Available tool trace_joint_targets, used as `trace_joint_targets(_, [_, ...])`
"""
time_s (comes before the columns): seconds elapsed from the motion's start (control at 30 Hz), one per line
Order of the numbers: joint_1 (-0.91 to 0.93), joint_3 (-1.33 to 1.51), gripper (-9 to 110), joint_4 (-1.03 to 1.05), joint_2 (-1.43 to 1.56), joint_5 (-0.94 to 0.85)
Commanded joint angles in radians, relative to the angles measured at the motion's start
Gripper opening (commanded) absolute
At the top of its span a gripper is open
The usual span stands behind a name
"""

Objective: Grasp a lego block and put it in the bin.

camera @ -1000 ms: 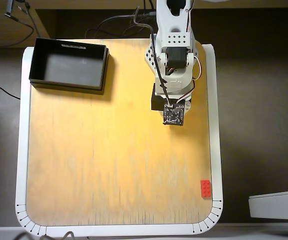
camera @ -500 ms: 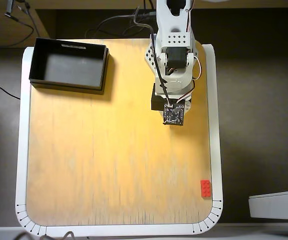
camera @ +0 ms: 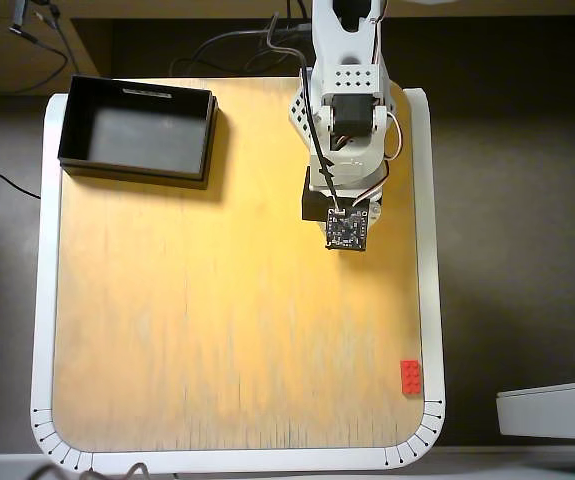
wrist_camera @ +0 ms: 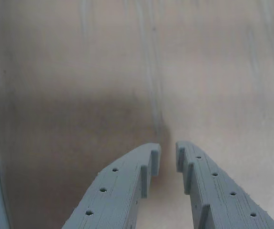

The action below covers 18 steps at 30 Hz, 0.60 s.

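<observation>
In the overhead view the red lego block (camera: 411, 376) lies near the table's lower right corner, close to the white rim. The black bin (camera: 135, 167) stands at the upper left corner with nothing visible inside. My arm reaches down from the top edge, and its wrist board (camera: 346, 229) covers the fingers from above, well above the block in the picture. The wrist view shows my gripper (wrist_camera: 167, 153) over bare wood, its two grey fingers nearly together with only a thin gap and nothing between them. Neither block nor bin appears in the wrist view.
The wooden table top (camera: 217, 320) has a white rim (camera: 431, 250) with rounded lower corners. A white device (camera: 552, 408) sits off the table at the lower right. Cables (camera: 237, 45) run behind the top edge.
</observation>
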Motion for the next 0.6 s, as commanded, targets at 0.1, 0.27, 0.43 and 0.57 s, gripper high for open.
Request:
trace_joint_targets(0.1, [-0.012, 0.156, 0, 0.009, 0.091, -0.005])
trace_joint_targets(0.27, [-0.029, 0.156, 0, 0.009, 0.091, -0.018])
trace_joint_targets(0.43, [-0.051, 0.141, 0, 0.003, 0.055, 0.216])
trace_joint_targets(0.57, [-0.031, 0.023, 0, -0.038, -0.026, 0.222])
